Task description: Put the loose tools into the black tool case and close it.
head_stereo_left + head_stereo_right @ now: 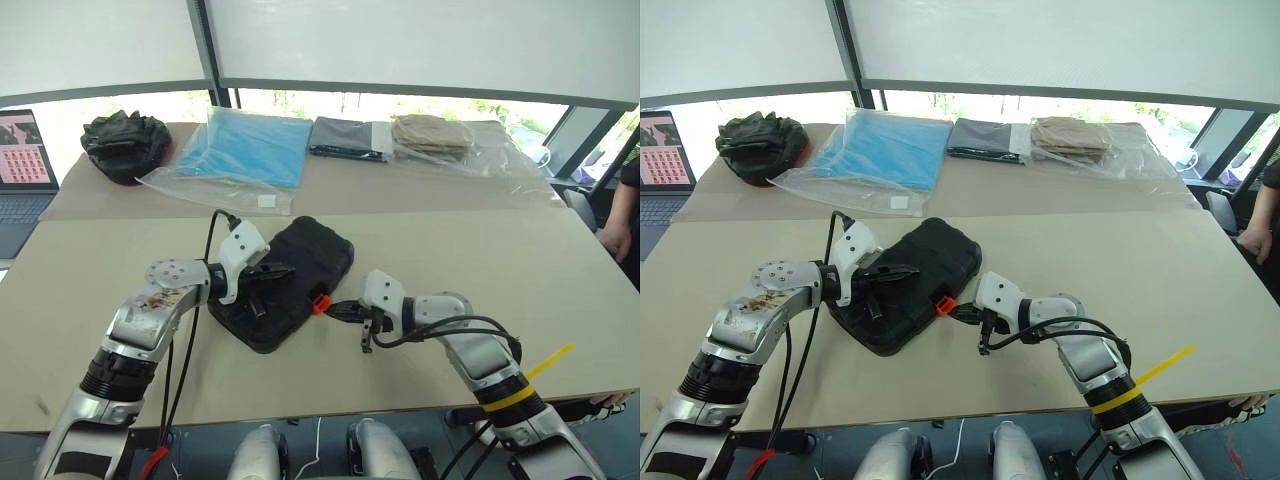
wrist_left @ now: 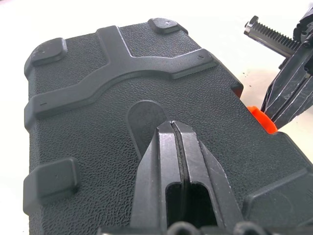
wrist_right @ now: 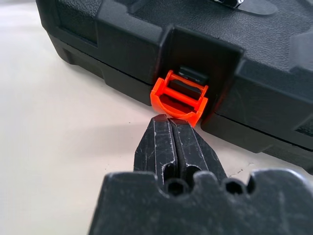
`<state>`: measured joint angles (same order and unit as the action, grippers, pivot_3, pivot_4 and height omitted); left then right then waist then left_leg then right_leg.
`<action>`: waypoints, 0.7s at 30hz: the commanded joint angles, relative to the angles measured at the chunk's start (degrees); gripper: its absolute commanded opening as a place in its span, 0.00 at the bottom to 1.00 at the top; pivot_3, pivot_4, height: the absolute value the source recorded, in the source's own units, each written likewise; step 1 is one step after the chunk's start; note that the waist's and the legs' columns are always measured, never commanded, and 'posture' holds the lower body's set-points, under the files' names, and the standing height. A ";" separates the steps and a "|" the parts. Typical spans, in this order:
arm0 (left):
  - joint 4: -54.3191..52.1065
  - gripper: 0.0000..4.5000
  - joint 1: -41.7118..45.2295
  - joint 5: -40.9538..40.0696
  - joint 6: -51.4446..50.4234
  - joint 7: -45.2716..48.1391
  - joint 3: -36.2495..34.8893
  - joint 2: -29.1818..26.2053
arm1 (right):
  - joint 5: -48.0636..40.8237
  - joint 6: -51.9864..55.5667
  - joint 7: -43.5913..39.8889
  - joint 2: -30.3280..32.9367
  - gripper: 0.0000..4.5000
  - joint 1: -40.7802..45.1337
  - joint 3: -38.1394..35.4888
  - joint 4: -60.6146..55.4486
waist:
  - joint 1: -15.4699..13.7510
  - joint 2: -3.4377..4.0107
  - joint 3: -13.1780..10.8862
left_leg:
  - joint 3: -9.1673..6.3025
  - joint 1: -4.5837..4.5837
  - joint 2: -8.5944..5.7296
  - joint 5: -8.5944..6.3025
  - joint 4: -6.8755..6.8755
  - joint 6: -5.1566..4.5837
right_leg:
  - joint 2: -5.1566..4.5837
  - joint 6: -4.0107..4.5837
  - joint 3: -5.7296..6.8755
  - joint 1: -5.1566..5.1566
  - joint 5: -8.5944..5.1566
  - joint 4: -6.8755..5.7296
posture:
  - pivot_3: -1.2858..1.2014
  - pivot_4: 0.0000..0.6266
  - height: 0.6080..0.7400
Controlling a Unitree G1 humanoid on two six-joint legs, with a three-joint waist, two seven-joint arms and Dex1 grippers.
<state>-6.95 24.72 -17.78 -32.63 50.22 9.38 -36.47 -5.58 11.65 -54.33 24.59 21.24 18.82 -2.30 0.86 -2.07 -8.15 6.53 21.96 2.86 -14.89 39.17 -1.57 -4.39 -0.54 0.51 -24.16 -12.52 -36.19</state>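
The black tool case (image 1: pixel 283 282) lies lid-down-shut near the desk's (image 1: pixel 480 250) front edge, its long axis running diagonally from near-left to far-right. My clenched left pincer (image 2: pixel 173 128) presses on the lid; my clenched right pincer (image 3: pixel 170 123) noses the orange latch (image 3: pixel 178 95). I should push the latch squarely until it snaps, keeping the lid pinned.
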 commanded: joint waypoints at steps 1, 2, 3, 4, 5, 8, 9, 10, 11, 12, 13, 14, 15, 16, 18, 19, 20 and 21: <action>4.26 0.00 -3.69 2.92 -4.27 0.53 4.75 -0.65 | -2.39 -3.95 1.33 -1.68 0.00 1.88 -3.14 -3.39 | 0.02 0.00 0.00 | 0.00 -0.01 0.00 0.00 0.00 0.00 | 0.01 0.00 -0.01 0.00 0.00 0.00 | 0.52 0.24 1.00; 4.31 0.00 -3.66 2.92 -4.36 0.56 4.80 -0.68 | -2.67 -3.91 1.45 -1.86 0.00 1.75 -3.41 -3.51 | 0.03 0.00 0.00 | 0.00 -0.01 0.00 0.01 0.00 0.01 | 0.01 0.01 -0.01 0.00 0.01 0.00 | 0.52 0.24 1.00; 4.32 0.00 -3.67 2.87 -4.43 0.55 4.77 -0.69 | -3.06 -3.57 1.84 -2.17 0.00 1.58 -3.83 -3.75 | 0.04 0.00 0.00 | 0.00 -0.01 0.01 0.01 0.00 0.01 | 0.01 0.01 -0.01 0.00 0.01 -0.01 | 0.52 0.24 1.00; 4.30 0.00 -3.71 2.81 -4.52 0.53 4.71 -0.70 | -3.37 -3.53 2.04 -2.42 0.00 1.46 -4.12 -3.92 | 0.04 0.00 0.00 | 0.00 -0.01 0.01 0.01 0.00 0.01 | 0.01 0.01 -0.01 -0.01 0.01 -0.01 | 0.52 0.24 1.00; 4.28 0.00 -3.75 2.76 -4.60 0.55 4.69 -0.73 | -3.41 -3.55 2.08 -2.54 0.00 1.32 -4.22 -4.04 | 0.05 0.00 0.00 | 0.00 -0.02 0.01 0.01 0.00 0.01 | 0.02 0.01 -0.01 0.00 0.01 -0.01 | 0.52 0.24 1.00; 4.40 0.00 -3.89 2.79 -4.66 0.76 4.87 -0.90 | -3.97 -3.81 1.80 -3.40 0.00 1.10 -4.50 -4.39 | 0.08 0.00 0.00 | 0.00 -0.02 0.01 0.01 0.00 0.02 | 0.02 0.02 -0.03 -0.01 0.01 -0.01 | 0.52 0.24 1.00; 4.44 0.00 -3.91 2.78 -4.72 0.83 4.92 -0.96 | -4.55 -3.68 1.77 -3.97 0.00 1.23 -4.74 -4.64 | 0.10 0.00 0.00 | 0.00 -0.02 0.02 0.01 0.00 0.02 | 0.03 0.02 -0.03 -0.01 0.01 -0.02 | 0.52 0.24 1.00; 4.46 0.00 -3.92 2.76 -4.77 0.87 4.95 -1.01 | -4.94 -3.47 1.66 -4.36 0.00 1.33 -4.91 -4.85 | 0.14 0.00 0.00 | 0.00 -0.03 0.02 0.02 0.00 0.02 | 0.04 0.01 -0.03 -0.02 0.01 -0.01 | 0.52 0.24 1.00; 4.47 0.00 -3.94 2.72 -4.84 0.88 4.96 -1.05 | -4.95 -3.20 1.74 -4.65 0.00 1.44 -5.01 -4.95 | 0.18 0.00 0.00 | -0.01 -0.03 0.04 0.02 0.00 0.02 | 0.05 0.01 -0.03 -0.02 0.01 -0.01 | 0.52 0.24 1.00; 4.51 0.00 -3.95 2.70 -4.87 0.88 4.98 -1.06 | -4.87 -3.14 1.71 -4.82 0.00 1.48 -5.03 -4.96 | 0.24 0.01 0.00 | -0.01 -0.05 0.04 0.02 0.00 0.02 | 0.06 0.01 -0.05 -0.02 0.01 -0.02 | 0.52 0.24 1.00; 4.64 0.00 -3.96 2.75 -4.82 0.90 5.06 -1.04 | -4.80 -3.10 1.70 -5.00 0.00 1.45 -4.97 -4.87 | 0.24 0.06 0.04 | -0.01 -0.07 0.04 0.02 -0.01 0.02 | 0.07 0.01 -0.06 -0.03 0.01 -0.02 | 0.52 0.24 1.00; 4.76 0.00 -3.98 2.81 -4.76 0.90 5.12 -1.01 | -4.68 -3.15 1.70 -5.20 0.00 1.38 -4.91 -4.79 | 0.24 0.10 0.08 | -0.01 -0.13 0.06 0.02 -0.04 0.02 | 0.08 0.01 -0.06 0.00 0.01 -0.02 | 0.52 0.24 1.00; 4.84 0.00 -3.98 2.85 -4.77 0.91 5.17 -0.99 | -4.75 -3.29 1.32 -5.29 0.00 1.26 -4.78 -4.85 | 0.23 0.16 0.13 | -0.01 -0.18 0.05 0.02 -0.08 0.02 | 0.08 0.01 -0.07 0.03 0.00 -0.01 | 0.52 0.24 1.00; 4.86 0.00 -3.99 2.86 -4.80 0.92 5.19 -0.99 | -4.90 -3.26 1.22 -5.34 0.00 1.16 -4.74 -4.97 | 0.17 0.21 0.22 | 0.01 -0.21 0.04 0.02 -0.11 0.02 | 0.07 -0.01 -0.10 0.04 -0.01 -0.01 | 0.52 0.24 1.00; 4.86 0.00 -4.00 2.83 -4.91 0.88 5.18 -0.98 | -5.24 -3.13 1.43 -5.46 0.00 1.05 -4.93 -5.17 | -0.04 0.34 0.35 | 0.01 -0.23 0.02 0.01 -0.16 0.03 | 0.06 0.00 -0.10 0.05 -0.02 0.02 | 0.52 0.24 1.00; 4.80 0.00 -4.12 2.80 -4.99 0.86 5.17 -1.00 | -5.31 -3.06 1.62 -5.41 0.00 1.08 -5.17 -5.04 | -0.06 0.36 0.38 | 0.00 -0.23 0.01 0.01 -0.19 0.03 | 0.04 0.02 -0.11 0.06 -0.02 0.04 | 0.52 0.24 1.00; 4.67 0.00 -4.35 2.77 -5.04 0.84 5.15 -1.06 | -5.17 -3.10 1.84 -5.26 0.00 1.13 -5.31 -4.76 | -0.08 0.37 0.40 | 0.00 -0.23 0.01 0.01 -0.20 0.03 | 0.02 0.02 -0.13 0.06 -0.02 0.04 | 0.52 0.24 1.00; 4.54 0.00 -4.60 2.75 -5.08 0.79 5.14 -1.09 | -4.97 -3.24 1.85 -5.00 0.00 1.12 -5.30 -4.47 | -0.09 0.39 0.42 | 0.00 -0.22 0.00 0.01 -0.20 0.03 | 0.01 0.04 -0.14 0.06 -0.01 0.05 | 0.52 0.24 1.00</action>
<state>-6.77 24.40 -17.84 -32.75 50.88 10.03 -36.77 -9.90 9.78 -52.80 19.24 21.94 14.89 -5.58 0.77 -1.69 -7.73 6.54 21.75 2.85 -14.87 38.96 -1.54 -4.39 -0.49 0.35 -24.10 -12.52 -36.13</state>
